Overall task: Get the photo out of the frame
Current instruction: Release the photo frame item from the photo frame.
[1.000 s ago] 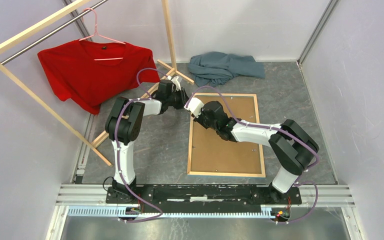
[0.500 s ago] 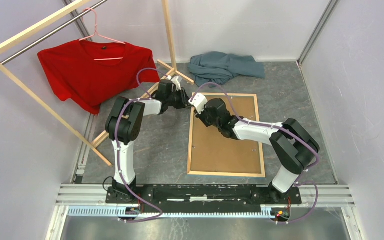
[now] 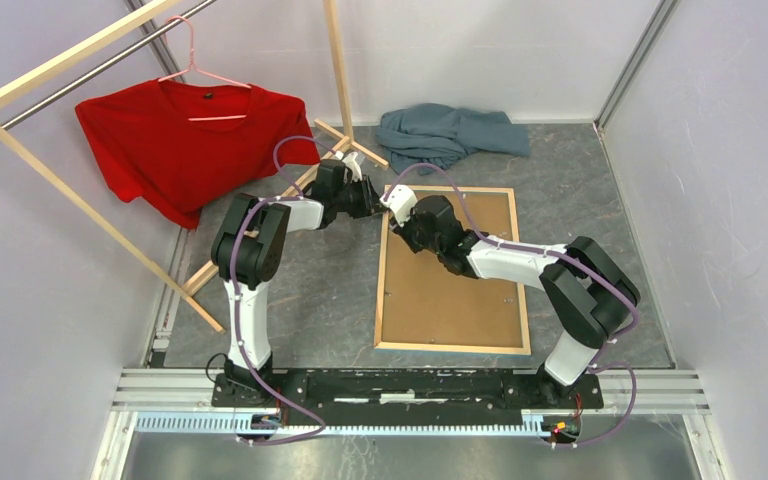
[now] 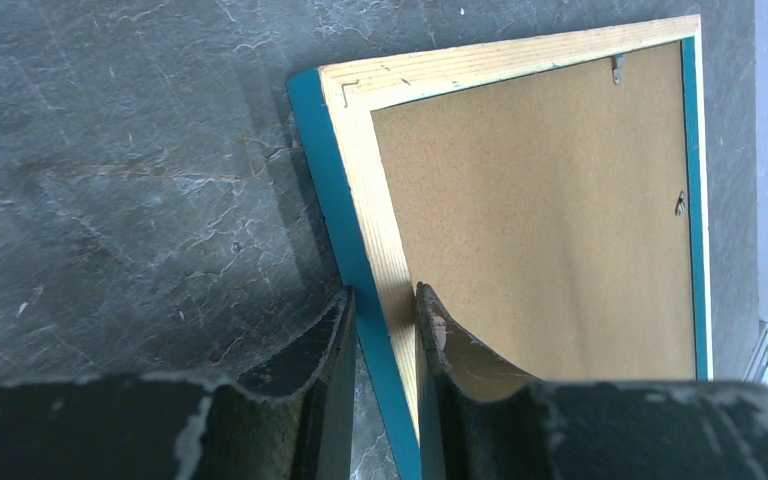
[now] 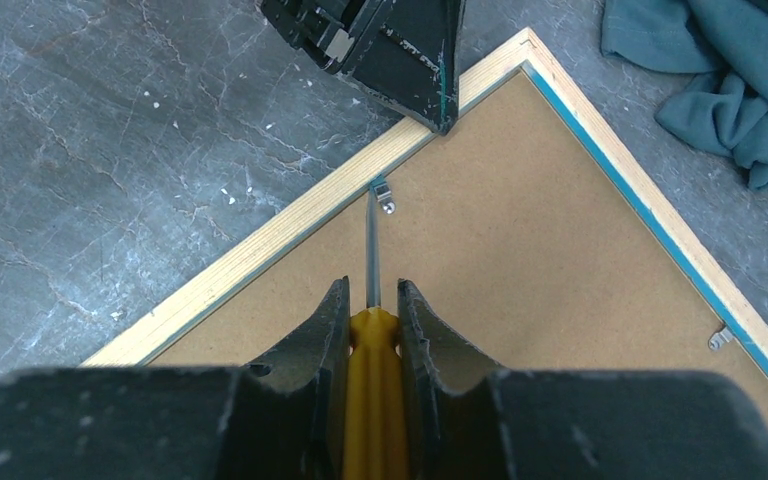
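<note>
frame [image 4: 378, 190] edge pinched by left gripper [image 4: 383, 300]; right gripper [image 5: 371, 290] grips screwdriver [image 5: 371, 345].

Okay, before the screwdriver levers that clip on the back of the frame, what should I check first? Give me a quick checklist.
1. Frame face down, backing board up: ok.
2. Left gripper has its jaws clamped across the frame's rail near the corner: ok.
3. Right gripper has its jaws shut on the screwdriver: ok.
4. Screwdriver tip at the corner clip: ok. Whether it sits under the clip: cannot tell.
5. Far clip turned off the board: not yet.
6. Teal cloth apart from the frame: ok.
</note>
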`<state>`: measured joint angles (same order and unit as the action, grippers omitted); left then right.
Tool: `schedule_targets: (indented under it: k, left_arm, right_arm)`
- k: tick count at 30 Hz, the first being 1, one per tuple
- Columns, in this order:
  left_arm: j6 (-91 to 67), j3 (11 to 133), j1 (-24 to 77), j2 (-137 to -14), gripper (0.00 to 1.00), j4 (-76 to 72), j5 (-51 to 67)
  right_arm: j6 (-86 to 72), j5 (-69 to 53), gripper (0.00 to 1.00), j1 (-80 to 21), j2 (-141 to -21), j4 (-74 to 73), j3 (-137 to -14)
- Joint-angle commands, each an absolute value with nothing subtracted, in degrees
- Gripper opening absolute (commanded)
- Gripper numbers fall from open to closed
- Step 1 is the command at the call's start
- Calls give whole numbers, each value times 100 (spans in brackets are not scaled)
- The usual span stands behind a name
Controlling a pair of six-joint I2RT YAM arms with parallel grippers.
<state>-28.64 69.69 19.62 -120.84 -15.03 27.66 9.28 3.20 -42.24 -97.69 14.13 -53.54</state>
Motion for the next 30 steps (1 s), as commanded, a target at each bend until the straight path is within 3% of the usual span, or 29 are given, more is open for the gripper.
schedule_targets:
  k: [1, 5, 11, 30]
  left_arm:
    - [-3015, 6899, 2003, -12331, 22, -1143, 2857]
    - [-3015, 6899, 2004, -12331, 22, -1143, 2865]
    - [-3015, 6895, 1999, -12331, 22, -1143, 2861]
    - [-3015, 6904, 1998, -12338, 22, -1123, 2845]
  right_arm:
    - [1022, 1073, 0, -4103, -9863, 1177, -5256]
    - [1193, 1641, 0, -4092, -9907, 1223, -5256]
    - [1141, 883, 0, -4094, -9959, 1151, -5291]
    - [1705, 664, 0, -4094, -9800, 782, -5520]
